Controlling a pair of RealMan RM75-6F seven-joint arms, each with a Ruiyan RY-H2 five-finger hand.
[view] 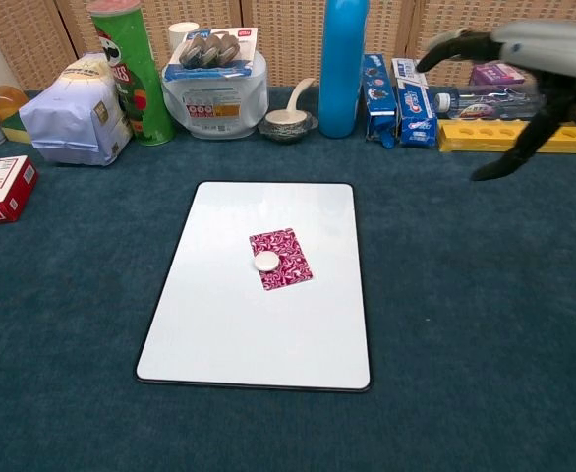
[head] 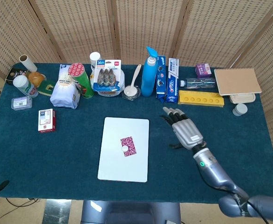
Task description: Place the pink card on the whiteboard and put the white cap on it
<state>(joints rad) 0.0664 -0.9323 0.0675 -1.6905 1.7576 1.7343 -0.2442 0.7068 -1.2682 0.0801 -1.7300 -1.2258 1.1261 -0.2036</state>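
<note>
The pink card (head: 128, 146) (view: 285, 261) lies flat near the middle of the whiteboard (head: 113, 165) (view: 219, 334). A small white cap (head: 125, 148) (view: 266, 261) sits on the card's left part. My right hand (head: 184, 128) (view: 509, 74) hovers open over the cloth to the right of the board, well clear of it, fingers spread and holding nothing. My left hand just shows at the left edge of the head view.
Along the back stand a chips can (head: 82, 80), a white bag (head: 64, 93), a blue bottle (head: 148, 72), toothpaste boxes (head: 173, 80), a yellow tray (head: 201, 98) and a notebook (head: 237, 80). A red box (head: 46, 120) lies at left.
</note>
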